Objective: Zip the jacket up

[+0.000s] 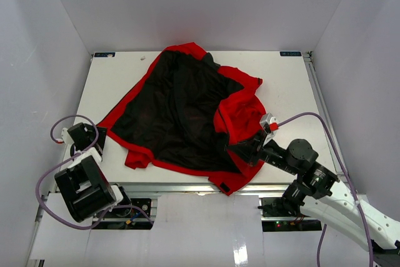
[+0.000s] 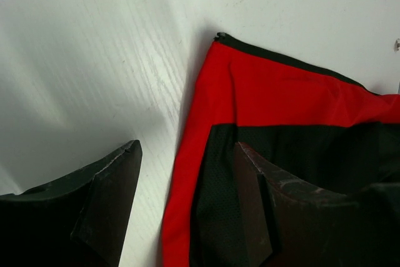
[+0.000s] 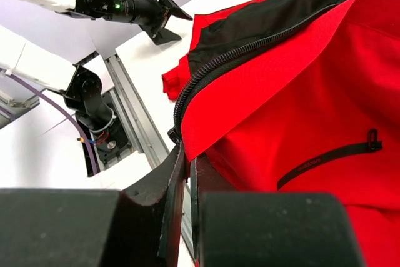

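Where spread over jacket (image 1: 181,110) corner, left edge: left gripper (image 2: 187,154). Pinching jacket hem below zipper (image 3: 250,48), near edge: right gripper (image 3: 186,162).

The jacket (image 1: 181,110) lies spread open on the white table (image 1: 287,85), black lining uppermost, with red edging showing all round. The right gripper (image 1: 248,150) meets the jacket's near right hem, where red fabric is bunched; finger contact cannot be resolved. The left gripper (image 1: 83,136) sits just beside the jacket's left corner. A purple cable (image 1: 312,115) arcs to the jacket's right.
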